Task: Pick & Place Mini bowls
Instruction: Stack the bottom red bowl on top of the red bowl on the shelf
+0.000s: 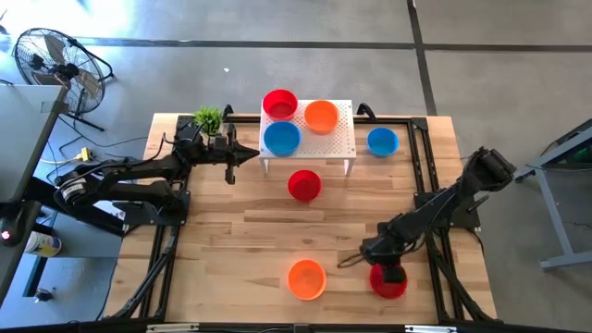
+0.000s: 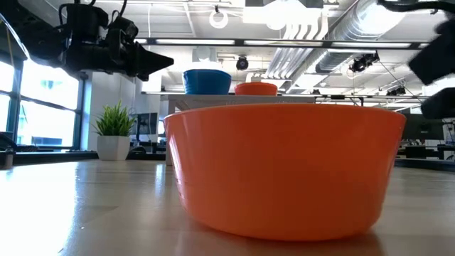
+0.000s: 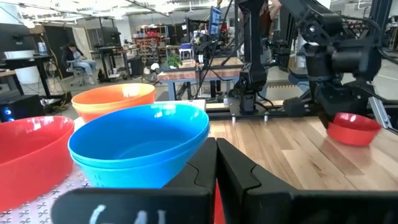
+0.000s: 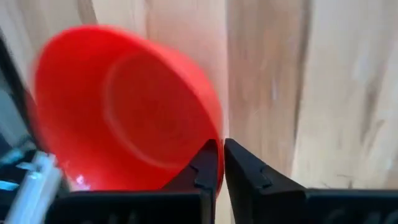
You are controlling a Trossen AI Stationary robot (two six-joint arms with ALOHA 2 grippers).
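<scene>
Red mini bowl (image 1: 389, 282) is sitting on the worktop (image 1: 240, 250) near its front right corner, the right claw (image 1: 388, 274) pinching its rim. Left claw (image 1: 252, 154), fingers together, is hovering beside the blue bowl (image 1: 281, 139) on the white stand (image 1: 338, 143).

Grey concrete floor (image 1: 277, 55) surrounding wooden bench (image 1: 240, 250); floor fan (image 1: 51, 60) standing nearby; ceiling ducts (image 2: 320, 28) hanging overhead, windows (image 2: 43, 107) letting in daylight.
</scene>
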